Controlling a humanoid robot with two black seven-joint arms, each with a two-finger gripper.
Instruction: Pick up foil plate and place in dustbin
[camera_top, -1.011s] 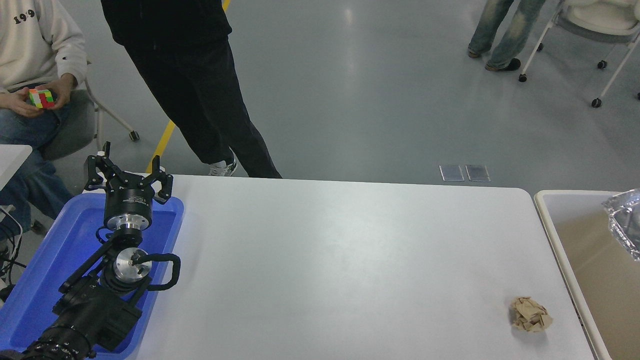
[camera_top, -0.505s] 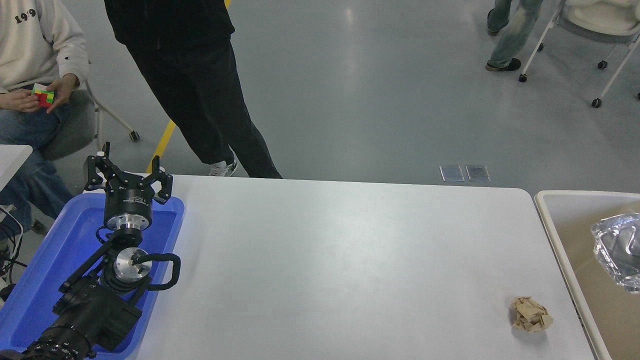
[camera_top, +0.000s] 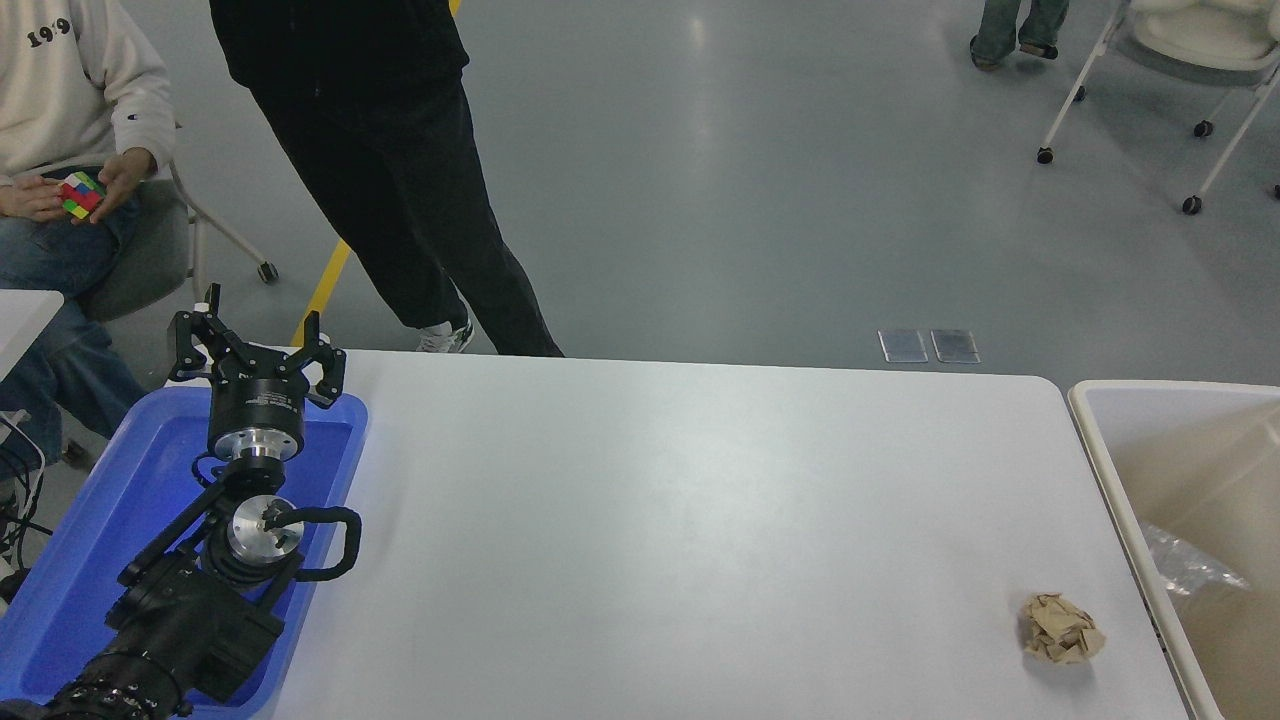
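Bright, even overhead light; soft shadows.

A single head view looks forward and down from high on the robot's side, over the white table (camera_top: 700, 500). The left arm (camera_top: 200, 580) enters at lower left; the grey floor (camera_top: 760, 180) fills the far half.

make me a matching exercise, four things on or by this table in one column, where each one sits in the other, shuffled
Things:
1. foil plate
2. crumpled brown paper ball
3. left gripper
4. puzzle cube

Places:
A. over the far end of the blue tray
B. in the hands of a seated person
C. down inside the dustbin
D. on the white table, near its right edge

Pairs: 1-C, 2-D, 3-A, 4-B
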